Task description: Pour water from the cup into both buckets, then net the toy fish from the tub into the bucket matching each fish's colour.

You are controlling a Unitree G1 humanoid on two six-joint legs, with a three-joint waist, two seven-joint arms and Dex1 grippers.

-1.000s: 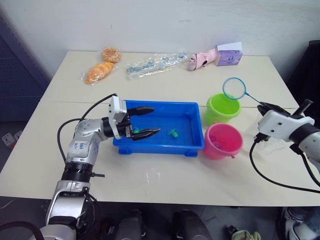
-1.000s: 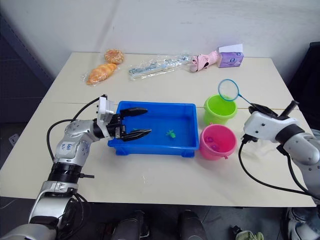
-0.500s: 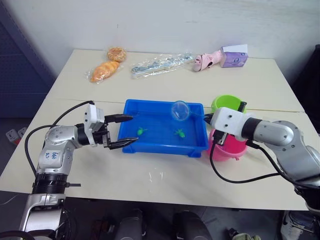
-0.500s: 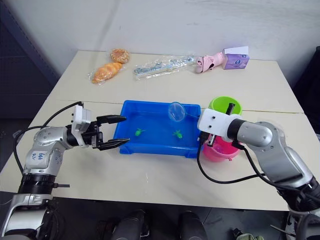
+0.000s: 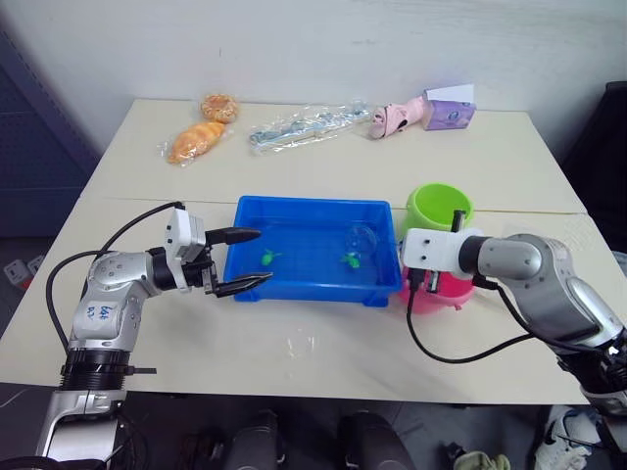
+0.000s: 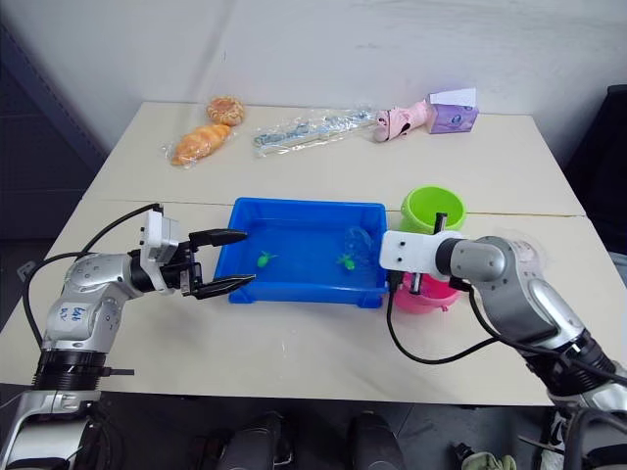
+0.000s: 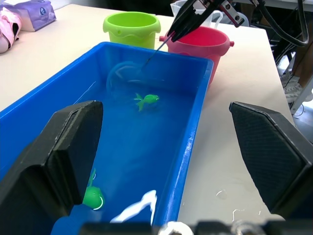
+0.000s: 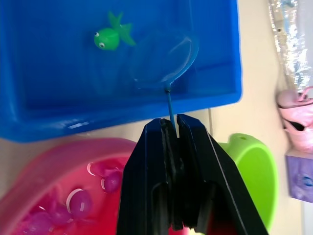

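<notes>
The blue tub (image 5: 312,209) sits mid-table with two green toy fish (image 5: 268,258) (image 5: 347,260) in it. My right gripper (image 8: 171,125) is shut on the net's thin handle (image 8: 169,105). The net's hoop (image 5: 361,238) is dipped into the tub's right end, close beside one green fish (image 8: 111,37). My left gripper (image 5: 257,257) is open and straddles the tub's left wall, holding nothing. To the right of the tub stands the green bucket (image 5: 437,208). The pink bucket (image 8: 58,196) holds pink fish and is partly hidden by my right wrist. The cup's clear rim (image 7: 177,7) shows behind the pink bucket.
Along the table's far edge lie two bagged breads (image 5: 196,140) (image 5: 217,106), a clear plastic bag (image 5: 309,125), a pink toy (image 5: 396,116) and a purple box (image 5: 449,110). A black cable (image 5: 441,352) loops from my right arm over the front of the table.
My right gripper has carried the net from above the green bucket to the tub and lowered the hoop into its right end. My left gripper has drawn back to the tub's left wall.
</notes>
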